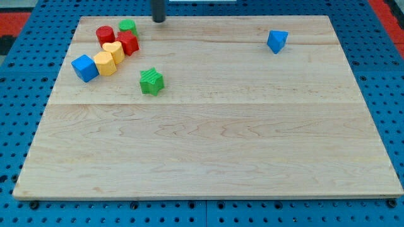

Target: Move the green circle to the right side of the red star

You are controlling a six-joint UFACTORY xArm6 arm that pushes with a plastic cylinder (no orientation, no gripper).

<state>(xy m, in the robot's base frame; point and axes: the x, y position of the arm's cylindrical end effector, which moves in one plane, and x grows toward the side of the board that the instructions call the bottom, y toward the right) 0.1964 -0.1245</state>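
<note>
Board (pixel 208 139): pale wood, smooth, visible grain. Blocks, e.g. green star (pixel 151 81): matt plastic look. Rod (pixel 158 9): dark, matt.

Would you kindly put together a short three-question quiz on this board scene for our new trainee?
1. True or false: my tip touches the green circle.
2. Which block lies alone near the view's top right? A) yellow heart B) blue block C) red cylinder
3. Fill in: the green circle sits against the red star's ____ edge.

Key: 1 false, it stands apart to the circle's right. 2 B, the blue block. 3 upper.
</note>
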